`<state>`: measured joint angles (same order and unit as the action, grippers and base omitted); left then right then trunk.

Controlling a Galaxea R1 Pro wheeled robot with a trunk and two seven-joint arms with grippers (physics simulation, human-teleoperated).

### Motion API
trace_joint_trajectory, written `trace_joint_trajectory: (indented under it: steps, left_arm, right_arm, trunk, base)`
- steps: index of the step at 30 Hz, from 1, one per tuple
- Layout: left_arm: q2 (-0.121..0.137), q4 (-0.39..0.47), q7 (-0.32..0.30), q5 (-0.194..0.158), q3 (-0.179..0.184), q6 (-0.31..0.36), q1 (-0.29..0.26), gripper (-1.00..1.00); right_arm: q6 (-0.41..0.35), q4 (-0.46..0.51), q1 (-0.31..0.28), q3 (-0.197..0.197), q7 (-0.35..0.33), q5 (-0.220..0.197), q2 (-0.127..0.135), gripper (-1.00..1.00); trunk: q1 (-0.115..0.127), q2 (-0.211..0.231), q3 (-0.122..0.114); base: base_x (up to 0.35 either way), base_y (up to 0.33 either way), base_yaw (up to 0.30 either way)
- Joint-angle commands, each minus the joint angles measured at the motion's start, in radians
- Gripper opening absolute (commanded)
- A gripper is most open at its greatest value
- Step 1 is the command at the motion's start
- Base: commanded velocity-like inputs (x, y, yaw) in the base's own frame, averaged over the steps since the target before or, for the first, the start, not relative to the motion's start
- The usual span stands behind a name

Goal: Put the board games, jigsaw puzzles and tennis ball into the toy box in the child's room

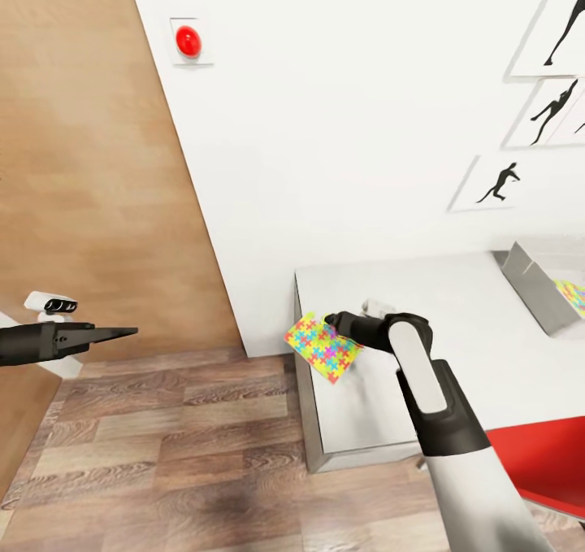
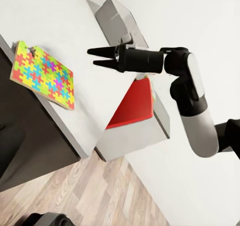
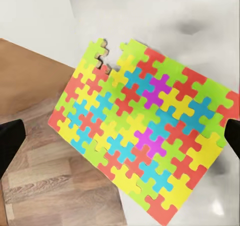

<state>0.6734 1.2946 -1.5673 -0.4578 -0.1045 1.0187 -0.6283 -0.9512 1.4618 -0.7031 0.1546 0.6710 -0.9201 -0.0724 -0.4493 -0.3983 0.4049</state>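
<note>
One jigsaw puzzle (image 1: 322, 347) is lying at the corner of the table (image 1: 455, 308), jutting over the edge above the wood floor (image 1: 187, 454). The right gripper (image 2: 96, 57) is hovering just beside it, its jaws wide open and holding nothing. Farther along the table, the toy box (image 1: 532, 288) is already holding another puzzle (image 1: 574, 294). The left gripper (image 1: 122, 333) is hanging over the floor, open and empty. I'd judge plenty is left.
</note>
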Motion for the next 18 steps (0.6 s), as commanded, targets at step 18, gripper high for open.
trace_joint_trajectory:
  steps: [18]
  left_arm:
    - [0.001, 0.0, -0.004, 0.001, 0.0, 0.011, -0.001, 1.0]
  right_arm:
    - [-0.048, 0.116, 0.101, -0.004, -0.072, -0.1, 0.002, 1.0]
  trunk:
    - [-0.001, -0.002, -0.027]
  base:
    - [0.0, 0.0, -0.001]
